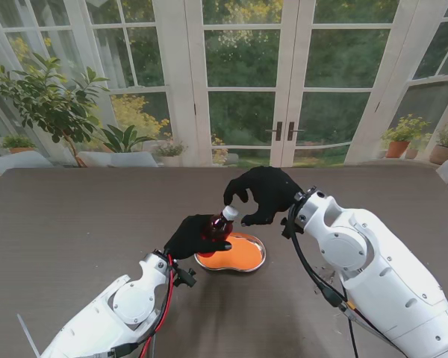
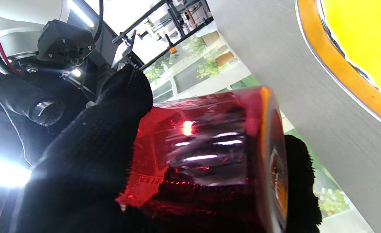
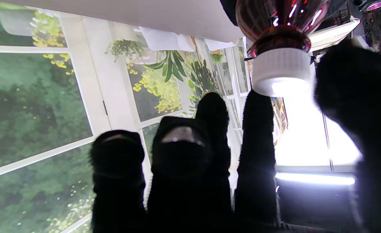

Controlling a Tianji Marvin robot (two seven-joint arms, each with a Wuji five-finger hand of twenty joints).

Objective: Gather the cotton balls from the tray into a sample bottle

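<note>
Black fingers of the left hand (image 1: 193, 237) wrap around one red sample bottle (image 1: 219, 224), held tilted over one orange tray (image 1: 236, 253) on the table (image 1: 75, 216). That hand hides most of the bottle. One white cap (image 1: 230, 212) is on it. Over the cap, the right hand (image 1: 266, 194) has its fingers curled and spread, gripping nothing. No cotton balls are in sight on the tray, and whether there are any in the bottle is too hard to make out.
</note>
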